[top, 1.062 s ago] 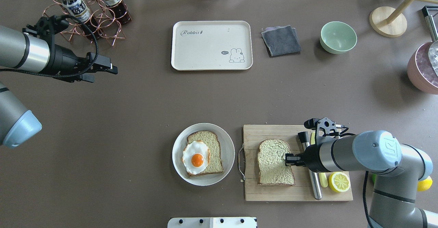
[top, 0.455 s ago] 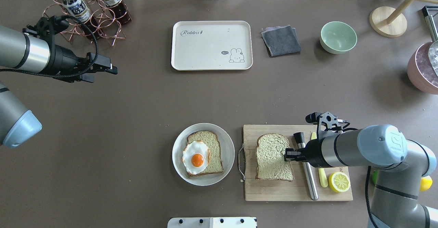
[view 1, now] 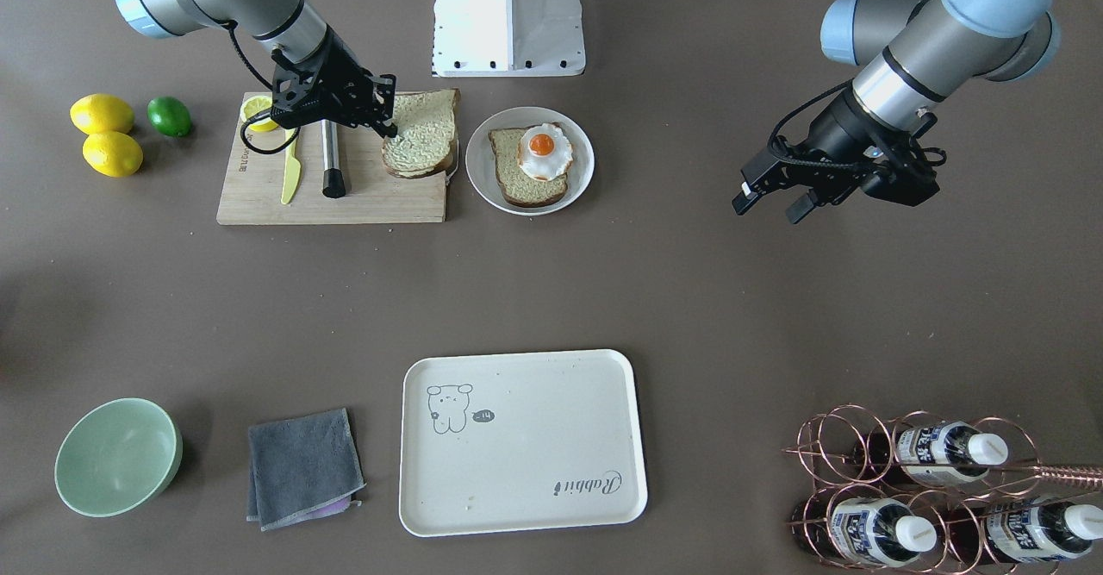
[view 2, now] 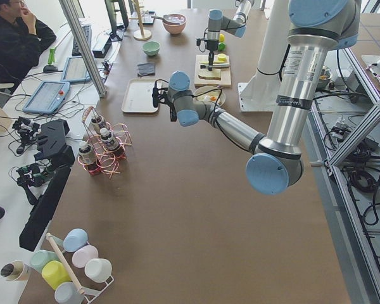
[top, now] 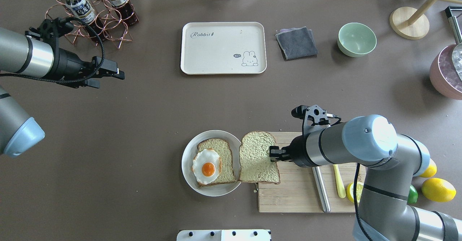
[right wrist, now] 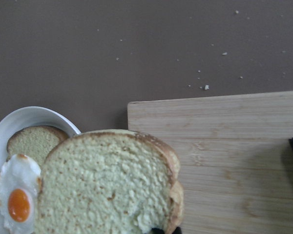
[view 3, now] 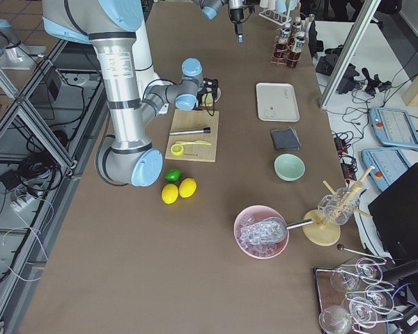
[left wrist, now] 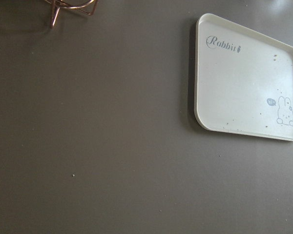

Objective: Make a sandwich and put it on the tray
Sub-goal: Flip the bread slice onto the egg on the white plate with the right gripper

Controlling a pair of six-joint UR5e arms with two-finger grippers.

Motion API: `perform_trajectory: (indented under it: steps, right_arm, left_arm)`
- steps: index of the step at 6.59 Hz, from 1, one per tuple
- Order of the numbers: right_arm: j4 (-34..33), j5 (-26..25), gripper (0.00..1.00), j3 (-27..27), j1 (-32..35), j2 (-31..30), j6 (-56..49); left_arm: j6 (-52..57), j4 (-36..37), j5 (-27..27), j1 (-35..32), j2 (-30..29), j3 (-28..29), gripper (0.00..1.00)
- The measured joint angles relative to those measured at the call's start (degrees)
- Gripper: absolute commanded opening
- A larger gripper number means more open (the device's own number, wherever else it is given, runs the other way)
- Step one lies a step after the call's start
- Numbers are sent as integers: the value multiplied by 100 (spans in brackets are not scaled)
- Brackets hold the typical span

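Observation:
My right gripper is shut on the right edge of a slice of bread and holds it raised over the gap between the wooden cutting board and the round white plate. The held slice fills the bottom of the right wrist view. The other slice lies on the plate with the fried egg on its left half. The cream tray sits bare at the far middle and also shows in the left wrist view. My left gripper is open and empty, hovering far to the left.
On the board lie a steel muddler, a yellow knife and a lemon half. Lemons sit at right. A grey cloth and green bowl are right of the tray. A bottle rack stands far left, a pink bowl far right.
My right gripper has lifted the bread slice off the cutting board and carried it left toward the plate. The left arm has stayed still.

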Motion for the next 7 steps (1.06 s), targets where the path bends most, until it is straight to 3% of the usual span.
perform_trajectory:
  steps: [2, 6, 7]
  right_arm:
    - [-871, -404, 0, -278, -267, 952, -24]
    - [-972, -1030, 0, -1244, -563, 1696, -134]
    - [-966, -1088, 89, -1335, -592, 1717, -209]
  left_arm:
    - [-6, -3, 259, 177, 3, -3, 98]
    - [-1, -11, 442, 312, 3, 57, 98]
    - [0, -15, 444, 314, 3, 76, 98]
